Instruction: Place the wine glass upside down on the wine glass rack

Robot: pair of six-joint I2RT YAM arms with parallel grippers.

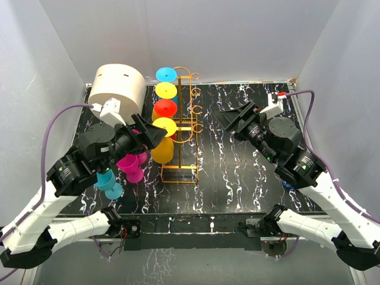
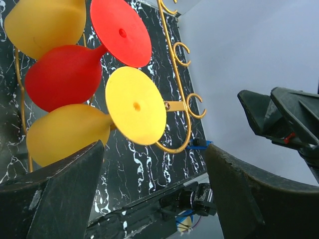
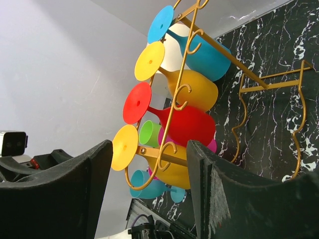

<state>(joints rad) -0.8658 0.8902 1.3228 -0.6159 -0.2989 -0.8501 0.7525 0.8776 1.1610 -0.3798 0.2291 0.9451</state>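
Glasses on the wine glass rack number four — left fingers and right fingers spread

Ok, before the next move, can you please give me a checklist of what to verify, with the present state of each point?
1. The left tool is open and empty: ok.
2. The right tool is open and empty: ok.
3. The wine glass rack has free hooks on its right side: ok.
4. Four glasses hang foot-up on its left side, and the lowest yellow glass is seated: ok.
5. The magenta glass on the table lies well for a grasp: cannot tell, the left arm partly hides it.
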